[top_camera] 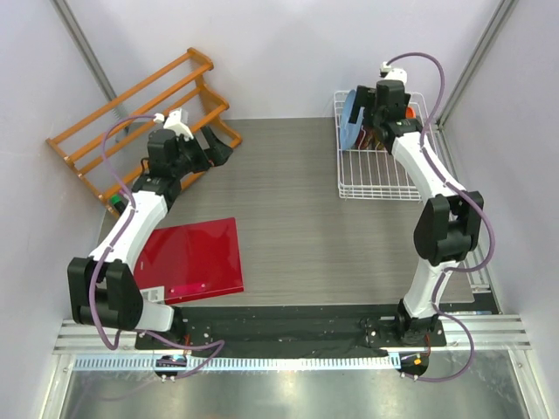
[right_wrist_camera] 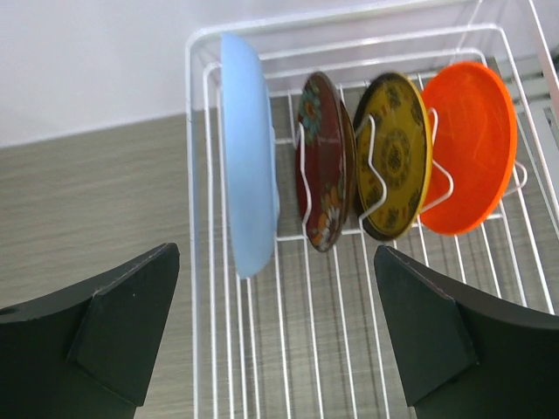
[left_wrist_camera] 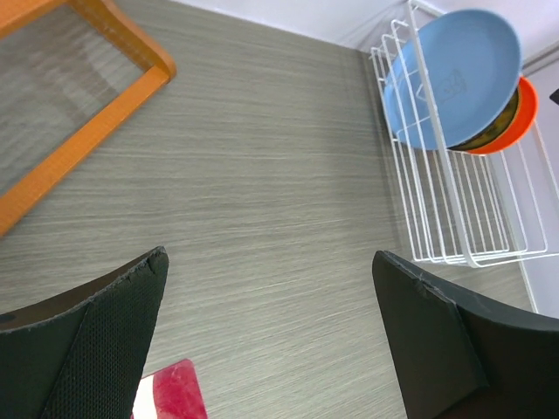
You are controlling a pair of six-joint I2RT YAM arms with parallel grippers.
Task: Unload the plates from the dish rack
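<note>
Plates are all in their slots, so by my reading the unloading has not begun: nothing is out and four remain to be lifted. Beneath everything lies the grey wood-grain surface (top_camera: 297, 192), and at its far right corner sits the white wire dish rack (top_camera: 377, 179), a rectangular basket with thin upright dividers. At the far left leans an orange wooden slatted rack (top_camera: 131, 113), and on the near left lies a flat red square board (top_camera: 196, 257); both are well apart from the dish rack. Inside it, standing on edge in a row at the far end, are the larger light blue round plate (right_wrist_camera: 247, 157), then the dark red floral plate (right_wrist_camera: 320, 157), the yellow dark-patterned plate (right_wrist_camera: 397, 148) and the plain orange plate (right_wrist_camera: 472, 144). The right fingers (right_wrist_camera: 113, 323) hover by the plates at the rack's far end, spread wide and holding nothing. The left fingers (left_wrist_camera: 96, 340) are likewise spread wide and empty, over open surface near the wooden rack. Likely obstacles are the wire dividers between the plates, the narrow gaps between the red, yellow and orange ones, and the rack's side walls.
</note>
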